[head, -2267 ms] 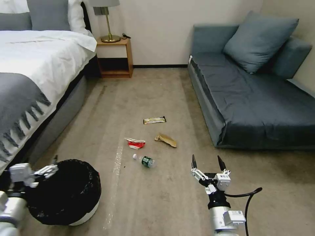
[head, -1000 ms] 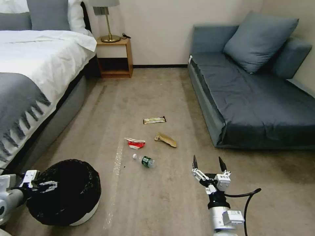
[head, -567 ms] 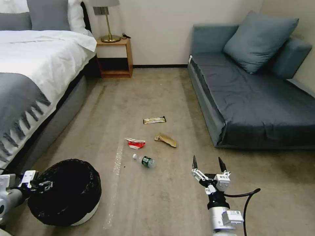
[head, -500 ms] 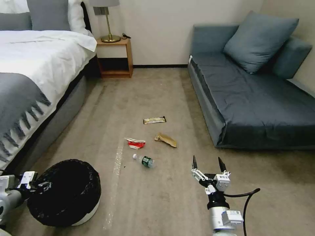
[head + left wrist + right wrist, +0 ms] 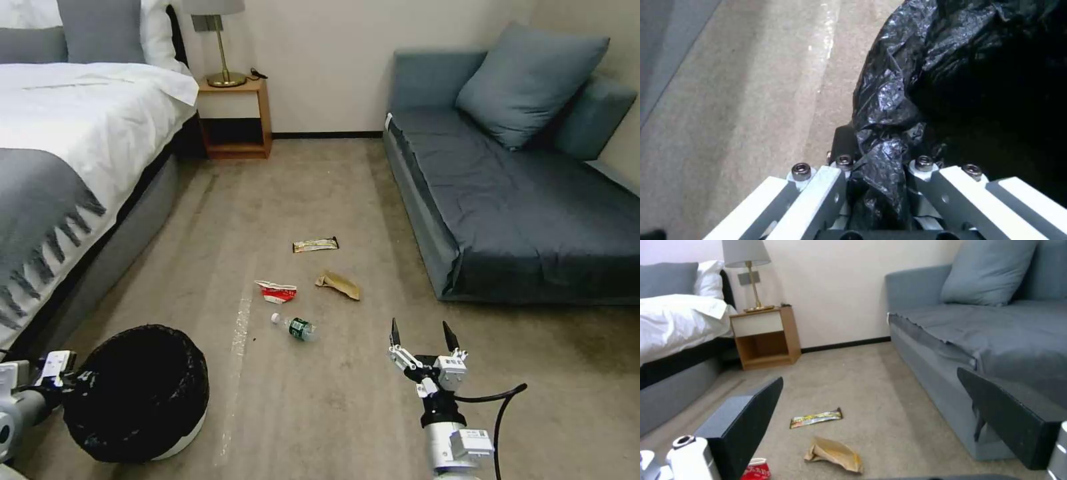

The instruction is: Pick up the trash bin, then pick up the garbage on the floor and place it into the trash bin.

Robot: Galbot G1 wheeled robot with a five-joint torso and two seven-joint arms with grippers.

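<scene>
Fingers of the left gripper [image 5: 880, 186] pinch the crinkled bag-lined rim of the trash bin [image 5: 137, 393], which stands on the carpet near the bed. It looks light, but the liner seems slippery. Right gripper [image 5: 421, 335] hovers spread above the floor.
</scene>
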